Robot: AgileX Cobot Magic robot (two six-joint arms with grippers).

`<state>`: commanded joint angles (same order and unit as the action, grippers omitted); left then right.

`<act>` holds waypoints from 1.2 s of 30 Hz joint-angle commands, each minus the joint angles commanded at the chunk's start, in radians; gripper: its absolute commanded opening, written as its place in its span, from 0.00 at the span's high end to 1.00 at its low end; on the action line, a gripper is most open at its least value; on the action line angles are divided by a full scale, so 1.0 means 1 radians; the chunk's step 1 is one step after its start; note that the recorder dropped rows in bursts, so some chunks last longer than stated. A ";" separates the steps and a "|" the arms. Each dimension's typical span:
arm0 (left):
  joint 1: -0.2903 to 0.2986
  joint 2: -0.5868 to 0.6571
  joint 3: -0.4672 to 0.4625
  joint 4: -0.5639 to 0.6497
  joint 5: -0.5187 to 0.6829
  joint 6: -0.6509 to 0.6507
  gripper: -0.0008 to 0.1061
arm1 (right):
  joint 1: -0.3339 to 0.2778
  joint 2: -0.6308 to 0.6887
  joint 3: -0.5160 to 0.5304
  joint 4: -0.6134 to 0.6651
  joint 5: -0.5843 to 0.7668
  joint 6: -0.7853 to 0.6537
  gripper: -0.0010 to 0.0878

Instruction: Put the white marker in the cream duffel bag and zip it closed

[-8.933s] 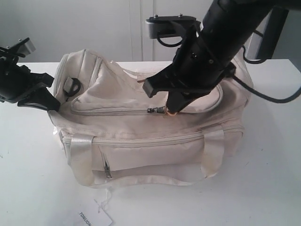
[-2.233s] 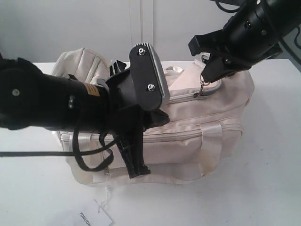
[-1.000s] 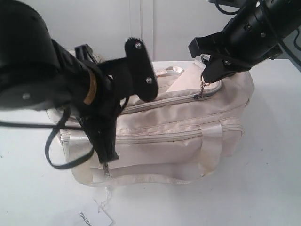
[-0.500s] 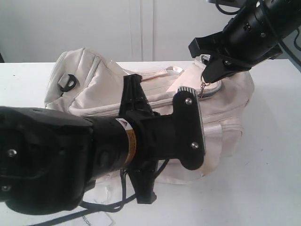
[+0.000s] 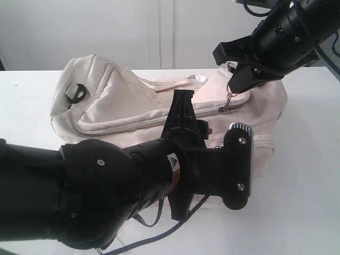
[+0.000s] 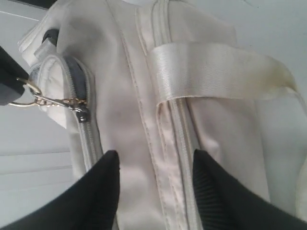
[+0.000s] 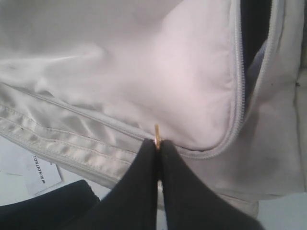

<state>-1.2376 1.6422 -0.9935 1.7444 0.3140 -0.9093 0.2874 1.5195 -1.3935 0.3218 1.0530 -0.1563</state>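
The cream duffel bag (image 5: 122,101) lies on the white table (image 5: 308,175). My right gripper (image 5: 234,86) hangs over its right end, shut on the gold ring zipper charm (image 5: 229,97); the right wrist view shows the ring (image 7: 156,131) pinched at the tips of that gripper (image 7: 157,142). The zip slider (image 6: 82,113) sits near the bag's right end, with a dark gap (image 7: 252,28) beyond it. My left gripper (image 6: 155,153) is open and empty, facing the bag's front side (image 6: 120,96) below a webbing handle (image 6: 216,72). The white marker is out of view.
My left arm (image 5: 106,196) fills the lower left of the exterior view and hides the bag's front. A white paper tag (image 7: 43,172) lies on the table by the bag. A white wall (image 5: 79,26) stands behind the table.
The left arm has swung down and to the right across the front of the bag, its gripper now facing the bag's right front. The right gripper has moved toward the bag's right end, still on the ring.
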 joint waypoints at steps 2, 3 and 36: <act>0.000 0.026 -0.019 0.000 0.003 -0.015 0.50 | 0.000 0.000 0.000 0.000 0.000 0.000 0.99; 0.000 0.038 -0.027 0.000 0.003 -0.015 0.50 | 0.000 0.000 0.000 0.000 0.000 0.000 0.99; 0.000 0.093 -0.083 -0.030 0.172 -0.018 0.99 | 0.000 -0.002 0.000 -0.249 0.050 0.100 0.99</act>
<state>-1.2376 1.7356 -1.0765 1.7142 0.4861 -0.9277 0.2874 1.5175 -1.3935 0.0724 1.1034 -0.0559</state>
